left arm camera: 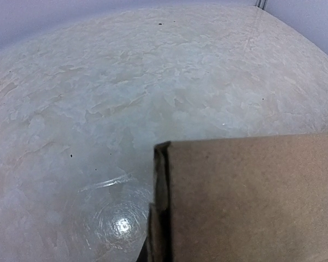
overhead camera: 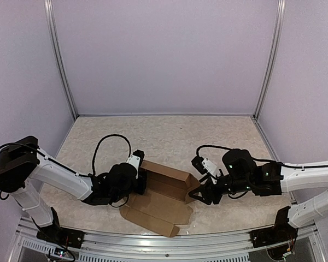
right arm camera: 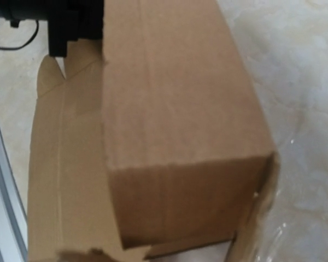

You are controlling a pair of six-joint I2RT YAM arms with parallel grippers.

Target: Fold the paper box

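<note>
The paper box is plain brown cardboard, half folded, lying mid-table with one long panel raised and a flat flap spread toward the front. My left gripper is at the box's left end, shut on a thin wall whose edge runs down into the jaws in the left wrist view. My right gripper is at the right end. The box's end face fills the space between its jaws there. One clear finger lies against the box's right edge; the other finger shows above it.
The pale mottled table stretches behind the box. A metal rail runs along the front edge, close to the flat flap. Two upright frame posts and lilac walls close in the back and sides.
</note>
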